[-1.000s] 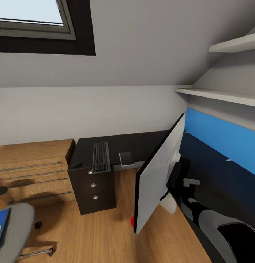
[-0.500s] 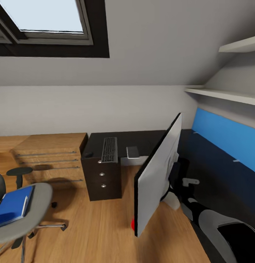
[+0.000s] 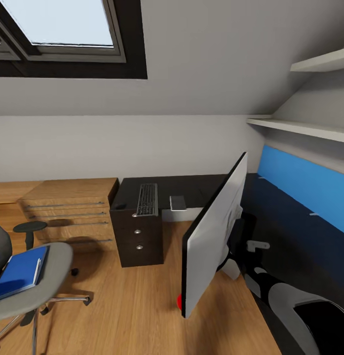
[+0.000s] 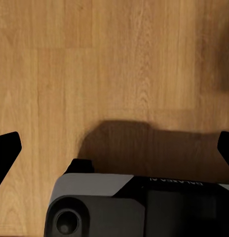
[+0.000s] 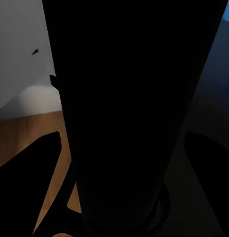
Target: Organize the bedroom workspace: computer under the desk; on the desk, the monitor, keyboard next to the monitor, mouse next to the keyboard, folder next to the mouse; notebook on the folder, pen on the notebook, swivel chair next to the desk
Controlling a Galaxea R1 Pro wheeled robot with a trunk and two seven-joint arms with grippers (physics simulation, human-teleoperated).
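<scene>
The monitor hangs tilted over the desk's near edge, its pale back towards me and a red dot at its lower corner. My right gripper is shut on its black stand, a finger on each side. The black desk carries the keyboard, the small mouse at its left corner and the grey notebook. The blue folder lies on the swivel chair, with a slim pale pen on it. My left gripper is open above bare floor. The computer is out of view.
A low wooden drawer unit stands left of the desk's black drawers. White shelves and a blue wall panel run along the right. A skylight sits in the sloped ceiling. Wood floor lies between chair and desk.
The head view has swung left, bringing the chair and folder into sight. The monitor kept its place in the picture, moving along with my right arm.
</scene>
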